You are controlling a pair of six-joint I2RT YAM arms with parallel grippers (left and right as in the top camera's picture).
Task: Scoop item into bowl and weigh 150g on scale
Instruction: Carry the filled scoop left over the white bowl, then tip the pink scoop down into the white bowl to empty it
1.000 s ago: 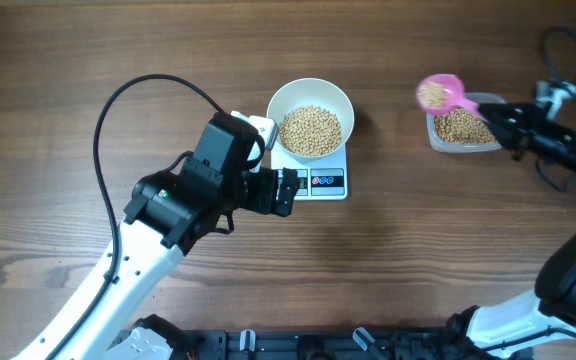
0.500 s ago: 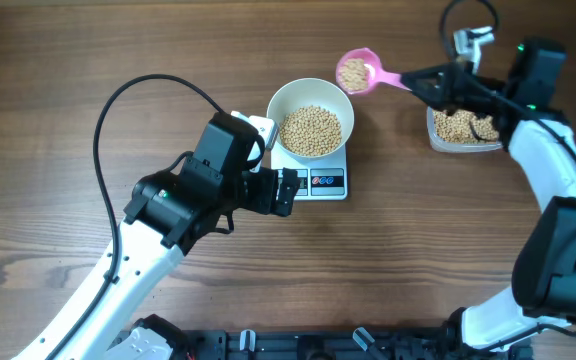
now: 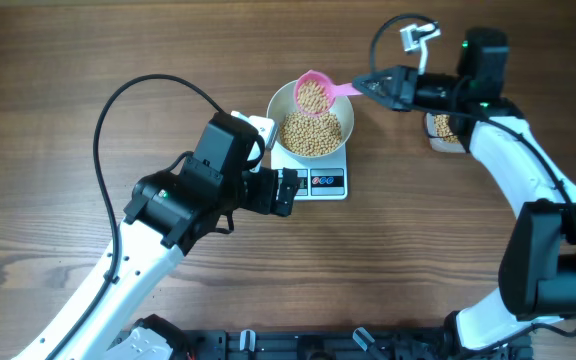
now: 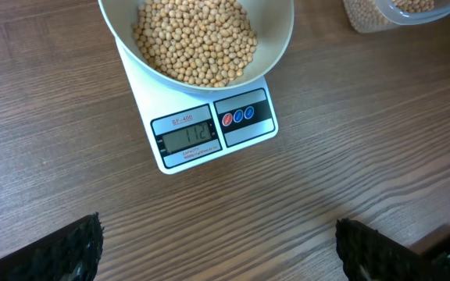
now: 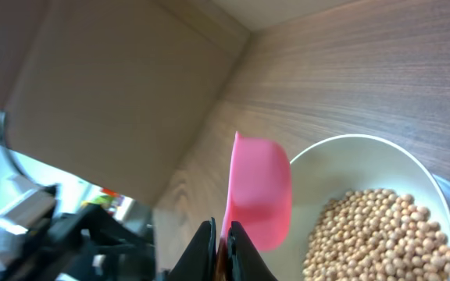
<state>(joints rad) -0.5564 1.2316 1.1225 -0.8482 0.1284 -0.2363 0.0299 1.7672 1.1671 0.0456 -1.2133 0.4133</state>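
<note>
1. While the right gripper (image 3: 373,84) stays out to the right, clenched on the handle of a pink scoop (image 3: 314,93), the scoop's cup, loaded with beans, hangs over the far rim of the bowl (image 3: 278,100).
2. Bowl: white, seated on the scale (image 3: 320,183) mid-bench (image 3: 418,260), holding a heap of beans (image 3: 312,132).
3. Left gripper (image 3: 288,192): released, jaws spread wide, empty, near the scale's front edge.
4. Clear tub (image 3: 440,128): more beans inside, right of the bowl, largely hidden from overhead by the right arm.
5. Black cable (image 3: 118,110): arcs above the bench over the left arm.
6. Writing: display (image 4: 187,137) reads 112. Small print above it looks like SF-400. Round buttons (image 4: 243,115) sit on a dark panel beside it, their legends too small to read.
</note>
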